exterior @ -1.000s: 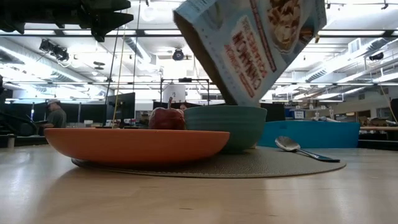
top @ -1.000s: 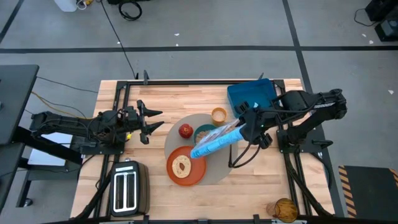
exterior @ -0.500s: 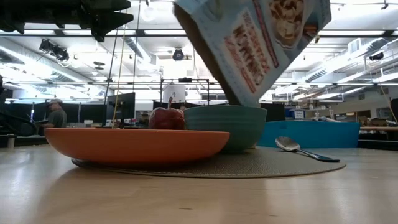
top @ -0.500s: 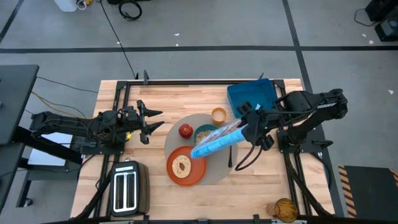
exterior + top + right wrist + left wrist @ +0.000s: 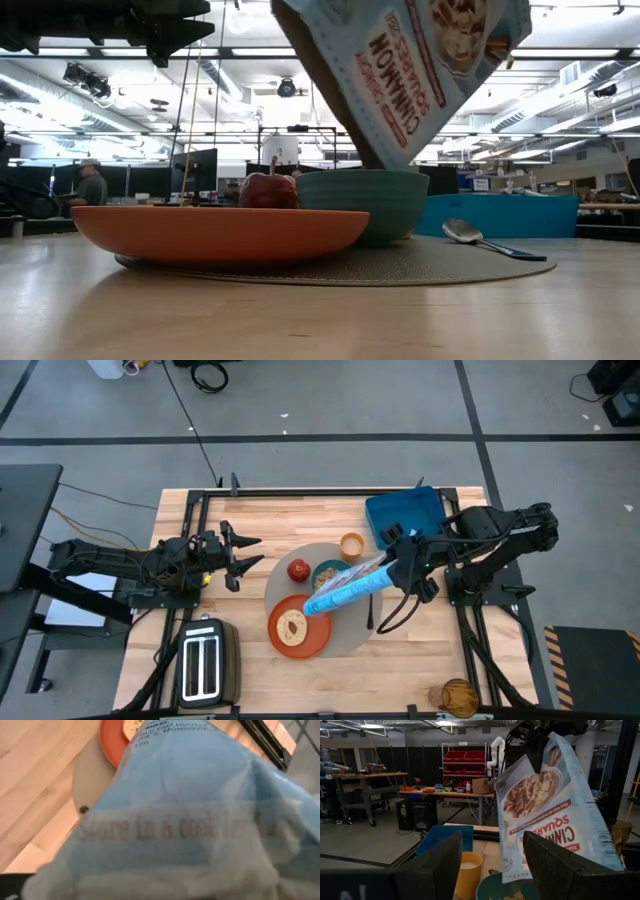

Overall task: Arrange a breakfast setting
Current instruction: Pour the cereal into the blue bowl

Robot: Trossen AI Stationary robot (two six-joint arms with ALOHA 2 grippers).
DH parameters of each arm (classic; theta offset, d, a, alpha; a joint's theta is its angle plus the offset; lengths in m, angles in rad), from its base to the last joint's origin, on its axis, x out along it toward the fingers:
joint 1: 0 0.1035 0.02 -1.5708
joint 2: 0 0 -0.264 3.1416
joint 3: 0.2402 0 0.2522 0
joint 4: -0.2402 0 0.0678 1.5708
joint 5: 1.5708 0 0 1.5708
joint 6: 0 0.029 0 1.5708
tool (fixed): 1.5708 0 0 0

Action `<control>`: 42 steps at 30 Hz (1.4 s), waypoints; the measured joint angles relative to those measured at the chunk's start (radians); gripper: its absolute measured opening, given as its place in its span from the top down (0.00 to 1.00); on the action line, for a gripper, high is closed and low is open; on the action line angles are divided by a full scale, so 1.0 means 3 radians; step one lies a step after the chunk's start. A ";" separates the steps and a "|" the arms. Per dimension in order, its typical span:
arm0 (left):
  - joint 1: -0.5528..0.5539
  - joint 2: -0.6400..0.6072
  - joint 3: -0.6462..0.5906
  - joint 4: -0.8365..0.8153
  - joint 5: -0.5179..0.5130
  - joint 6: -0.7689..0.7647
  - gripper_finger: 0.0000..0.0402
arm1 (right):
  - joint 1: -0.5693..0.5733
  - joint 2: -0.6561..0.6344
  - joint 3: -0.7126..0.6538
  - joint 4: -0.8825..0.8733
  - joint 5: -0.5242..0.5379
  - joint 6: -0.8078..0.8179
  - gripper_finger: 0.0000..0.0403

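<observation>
A: Wooden table [image 5: 250,660] looks tidy: mat [image 5: 350,635] at centre frame with plate [image 5: 300,628], apple [image 5: 298,570] and cup [image 5: 352,544] on it.

B: I've got the right gripper [image 5: 400,565] pinching the cereal bag [image 5: 345,592], tipped mouth-down over the teal bowl [image 5: 328,576] at centre. My worry is overfilling, or spilling onto the plate if the mouth drifts.

A: Left gripper [image 5: 245,556]?

B: Spread, idle at middle left.
</observation>
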 joint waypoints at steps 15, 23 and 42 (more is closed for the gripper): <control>0.0001 0.0000 0.0000 0.0000 0.0000 0.0000 0.46 | 0.0008 0.0003 -0.0034 -0.0051 0.0029 0.0037 0.62; 0.0000 0.0000 0.0000 0.0000 0.0000 0.0000 0.46 | 0.0007 0.0003 -0.0034 0.0000 0.0009 0.0078 0.62; 0.0001 0.0000 0.0000 0.0000 0.0000 0.0000 0.46 | 0.0000 0.0081 -0.0038 -0.0006 0.0044 0.0100 0.62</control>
